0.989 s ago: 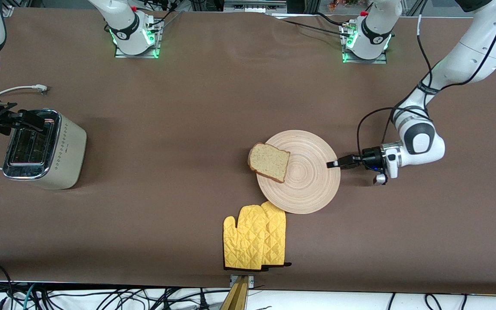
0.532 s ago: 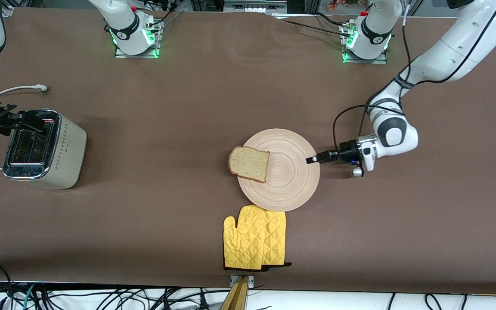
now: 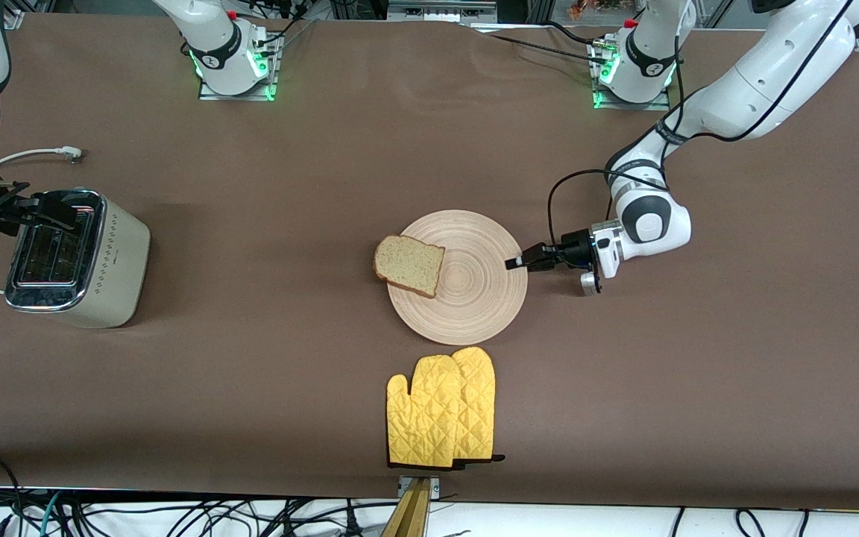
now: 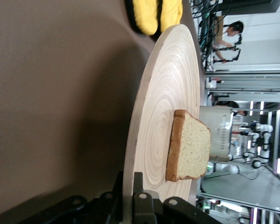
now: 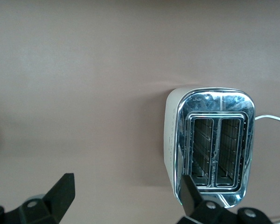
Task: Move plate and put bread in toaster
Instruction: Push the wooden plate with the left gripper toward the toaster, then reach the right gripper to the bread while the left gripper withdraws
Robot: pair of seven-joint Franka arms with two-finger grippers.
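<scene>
The plate (image 3: 474,302) is held a little above the bench (image 3: 288,171) in the middle of the front view. The left gripper (image 3: 517,262) comes in low from the left arm's end of the bench and has its fingers pressed together on the plate's rim. The left wrist view shows the rim running edge-on between the two fingers, so the gripper is pinching the plate itself.

The bread (image 3: 408,265) rests on the rim farthest from that grip. Part of its crust hangs off the plate toward the right arm's end of the bench. It lies flat, with its rounded top edge pointing toward the toaster (image 3: 75,257).

The toaster stands at mid-height of the front view, near the frame edge at the right arm's end and well apart from the plate. Its two slots run along its long axis, from farther to nearer the front camera. The right gripper (image 5: 126,196) hangs over the toaster's chrome top with its fingers spread wide and nothing between them. The right arm waits there.

The gripper, the plate's centre, the bread and the toaster lie roughly on one line across the bench. A slide along that line should therefore bring the bread toward the right arm, which is much the nearer to the slots. A yellow oven mitt (image 3: 441,406) lies nearer the front camera than the plate, apart from it and off that line.
</scene>
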